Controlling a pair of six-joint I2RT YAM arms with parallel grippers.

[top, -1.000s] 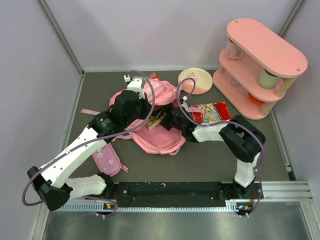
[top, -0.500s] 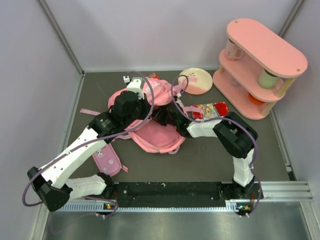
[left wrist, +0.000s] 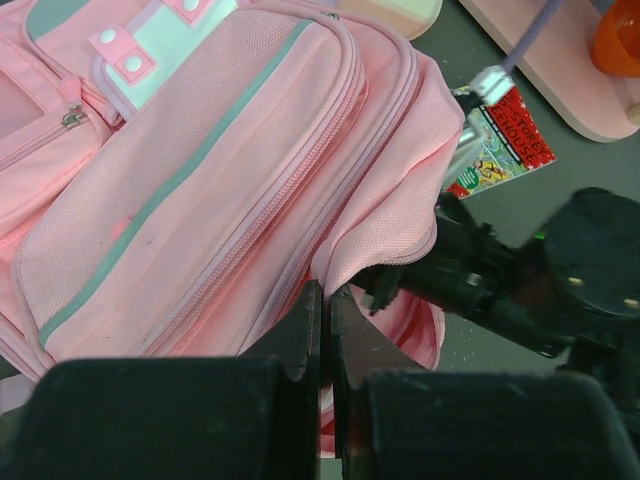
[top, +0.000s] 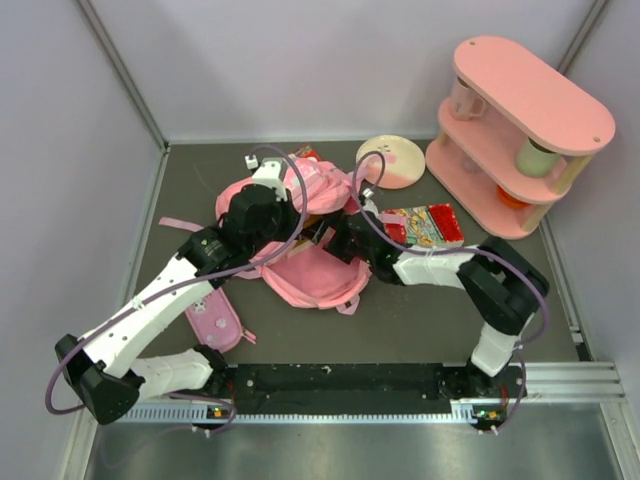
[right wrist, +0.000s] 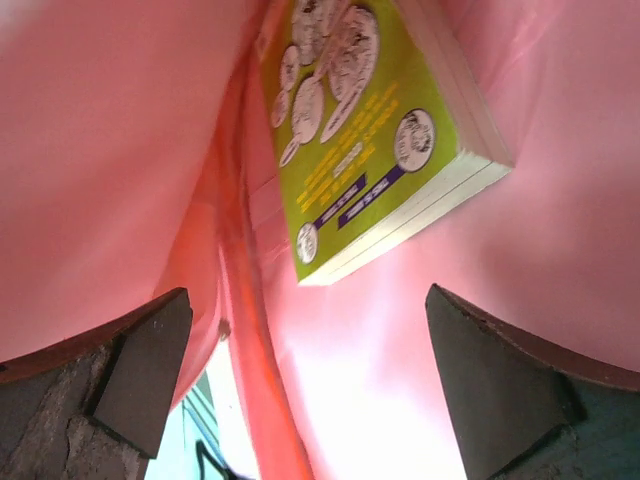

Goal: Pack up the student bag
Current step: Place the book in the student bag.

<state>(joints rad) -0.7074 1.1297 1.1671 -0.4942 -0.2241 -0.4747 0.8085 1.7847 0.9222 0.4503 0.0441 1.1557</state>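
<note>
Right elbow point(top: 510, 285) swung outward; bag point(top: 315, 275) on dark tabletop point(top: 420, 320).

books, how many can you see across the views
2. A red book lies on the table right of the student bag; a green book is inside the bag. Others may be hidden inside.

Soft matt pink cloth all over the student bag point(left wrist: 200, 180), finely woven and mesh-like on the front pocket, with a duller grey-green stripe and a smooth white-and-mint patch. Glossy printed cover and plain paper page edges on the paperback book point(right wrist: 370, 130). Matt black plastic on the left fingers point(left wrist: 303, 335), matt dark table point(top: 420, 320), smooth satin-pink shelf point(top: 530, 95).
</note>
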